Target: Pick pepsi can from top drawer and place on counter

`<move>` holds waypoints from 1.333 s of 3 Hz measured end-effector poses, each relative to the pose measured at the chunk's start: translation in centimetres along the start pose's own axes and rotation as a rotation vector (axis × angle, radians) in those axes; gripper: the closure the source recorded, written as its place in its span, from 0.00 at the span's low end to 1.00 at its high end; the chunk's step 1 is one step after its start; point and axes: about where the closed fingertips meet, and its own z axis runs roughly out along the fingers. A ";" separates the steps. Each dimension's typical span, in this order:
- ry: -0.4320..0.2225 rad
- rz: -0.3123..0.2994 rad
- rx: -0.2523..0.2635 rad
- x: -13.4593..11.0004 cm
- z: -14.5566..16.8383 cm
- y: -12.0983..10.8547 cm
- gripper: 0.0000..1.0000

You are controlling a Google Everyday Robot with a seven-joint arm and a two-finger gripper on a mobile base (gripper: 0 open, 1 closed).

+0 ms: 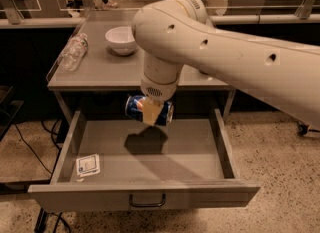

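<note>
Grey metal, the top drawer [145, 191] nearest us stands open with a small white packet [88, 165] front-left, above its floor we see the gripper [151, 114] pinching the pepsi can [134, 107], long axis level, left-to-right, and beyond, the counter [115, 73] carries a white bowl [121, 40] and a toppled clear bottle [74, 52].

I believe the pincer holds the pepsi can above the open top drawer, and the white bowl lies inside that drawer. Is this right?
Not quite. The camera view shows the white bowl on the counter, not in the top drawer. The pincer does hold the pepsi can above that drawer.
</note>
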 end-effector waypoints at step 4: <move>-0.034 0.187 0.074 -0.7 -4.4 -7.0 1.00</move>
